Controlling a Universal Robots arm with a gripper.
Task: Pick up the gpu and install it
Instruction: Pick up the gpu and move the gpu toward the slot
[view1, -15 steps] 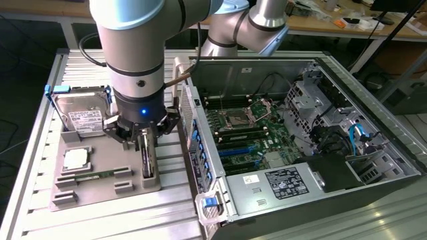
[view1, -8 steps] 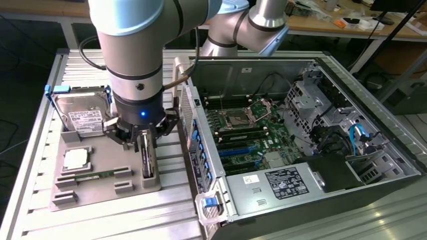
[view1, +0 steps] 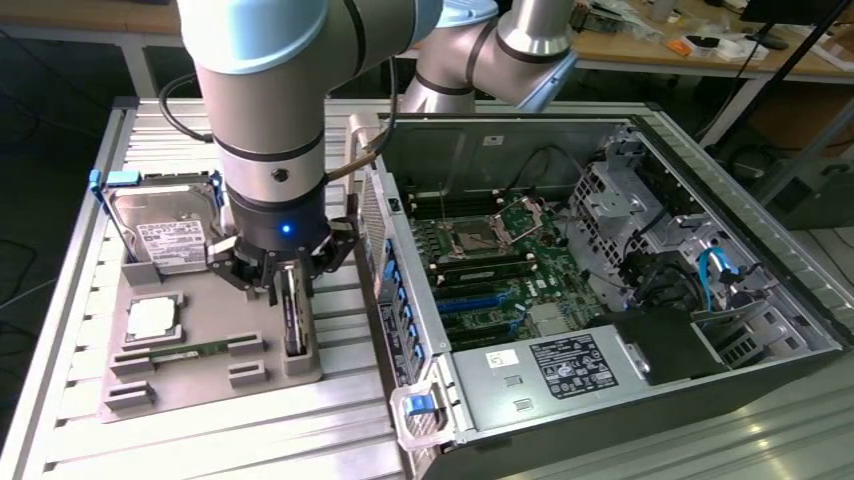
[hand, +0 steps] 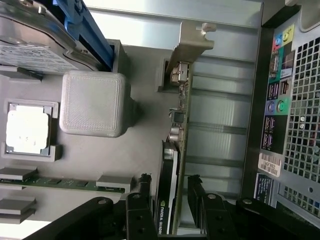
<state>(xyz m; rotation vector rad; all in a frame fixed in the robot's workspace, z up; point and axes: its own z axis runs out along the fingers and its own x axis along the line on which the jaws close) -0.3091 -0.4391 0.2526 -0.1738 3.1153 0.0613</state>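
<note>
The gpu (view1: 295, 322) stands on its long edge in a slot at the grey holder's (view1: 200, 392) side nearest the computer case. Seen edge-on in the wrist view, the gpu (hand: 176, 145) is a thin card with a dark cooler face and a silvery bracket (hand: 192, 40) at its far end. My gripper (view1: 286, 285) hangs straight down over the card's near end. It is open, and its black fingers (hand: 144, 186) straddle the gpu, one on each side, with small gaps to the card. The card still rests in the holder.
On the grey holder are also a silver hard drive (view1: 167, 238) in a blue frame, a square processor (view1: 154, 318) and a green memory stick (view1: 187, 352). The open computer case (view1: 427, 400) stands just to the exterior view's right, its motherboard (view1: 494, 270) exposed.
</note>
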